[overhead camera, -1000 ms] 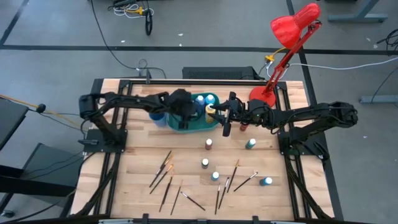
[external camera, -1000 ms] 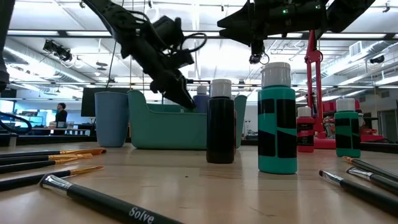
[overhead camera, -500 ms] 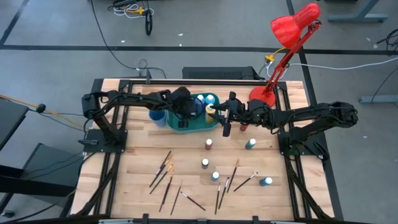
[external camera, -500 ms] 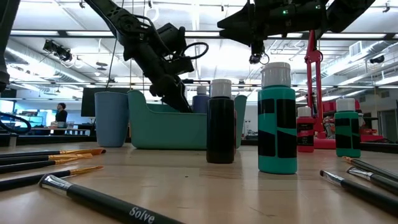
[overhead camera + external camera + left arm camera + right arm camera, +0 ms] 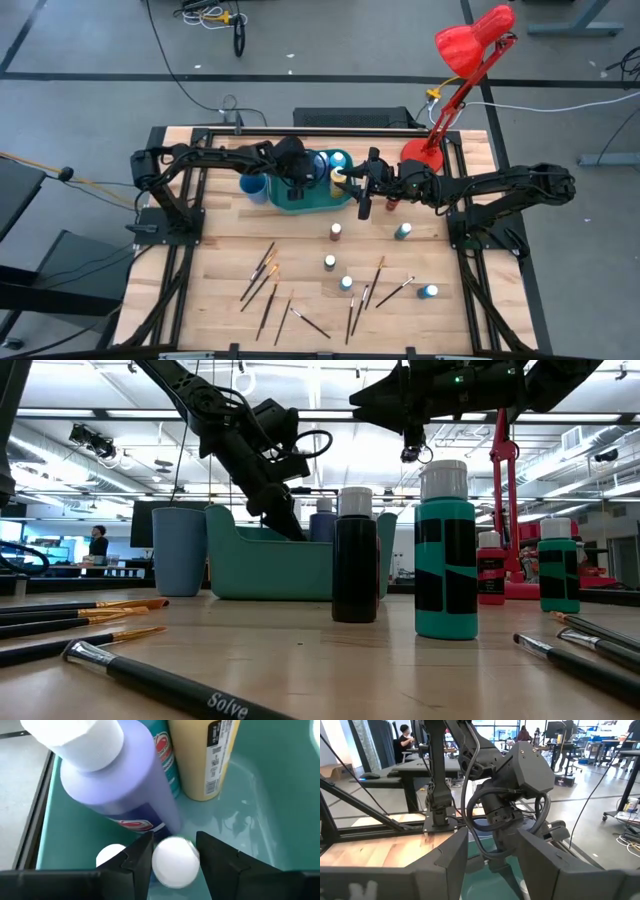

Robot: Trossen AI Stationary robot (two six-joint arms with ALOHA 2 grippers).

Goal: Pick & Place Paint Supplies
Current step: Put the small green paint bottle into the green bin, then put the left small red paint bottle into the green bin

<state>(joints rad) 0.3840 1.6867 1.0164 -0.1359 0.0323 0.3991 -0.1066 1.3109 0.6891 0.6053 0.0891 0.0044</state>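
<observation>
Reaching into the teal bin, your left gripper sits low inside it, fingers apart with the white cap of a small bottle between them; whether the pads actually touch it, you cannot tell. Beside it lie a purple bottle, tilted, and a yellow bottle. Your right gripper hovers at the bin's right end, fingers spread, holding nothing.

Still out on the table: a brown bottle, a green bottle, three more capped bottles nearer the front, and the brushes scattered in two loose groups.

Handling, as a guess: bottles look light, hard plastic, smooth and round, so they can roll or twist out of a pinch. Take them across the body just under the cap, not on the cap's rim. Brushes are thin, stiff and lie flat; pinch mid-handle, keep off the bristles
</observation>
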